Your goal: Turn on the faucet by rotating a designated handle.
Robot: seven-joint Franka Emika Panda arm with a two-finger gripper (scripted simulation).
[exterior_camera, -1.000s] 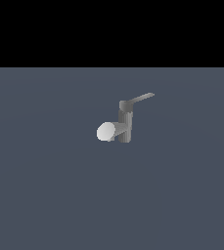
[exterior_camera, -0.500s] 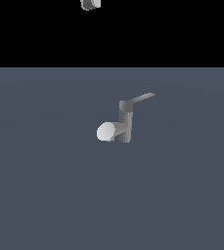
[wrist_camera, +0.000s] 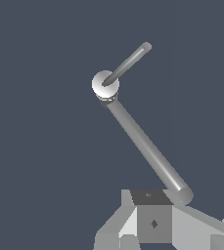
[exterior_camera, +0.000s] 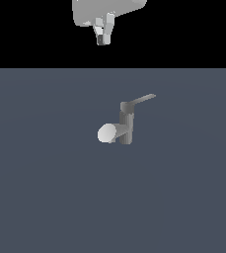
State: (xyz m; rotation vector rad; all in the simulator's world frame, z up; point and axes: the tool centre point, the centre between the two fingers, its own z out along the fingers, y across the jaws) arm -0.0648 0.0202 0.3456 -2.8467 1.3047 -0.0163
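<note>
You have the faucet (exterior_camera: 125, 127) standing upright on the bare grey-blue counter (exterior_camera: 45, 197), near its middle and well away from every edge that shows. Its thick long spout ends in a pale round face turned toward the exterior view's left. The handle (exterior_camera: 143, 99) is a thin round lever reaching out from the darker cap on top toward the exterior view's right, its tip slightly raised.

Your claw (exterior_camera: 103, 38) hangs high over the counter on the spout's side, well apart from the faucet and touching nothing. Its fingers (exterior_camera: 106, 25) sit close together in the exterior view, but you cannot tell from these pictures whether they are fully pressed together.

From the wrist view you look almost straight down on the faucet (wrist_camera: 105, 84), with the handle (wrist_camera: 128, 62) and the long spout running out from the cap in different directions.
</note>
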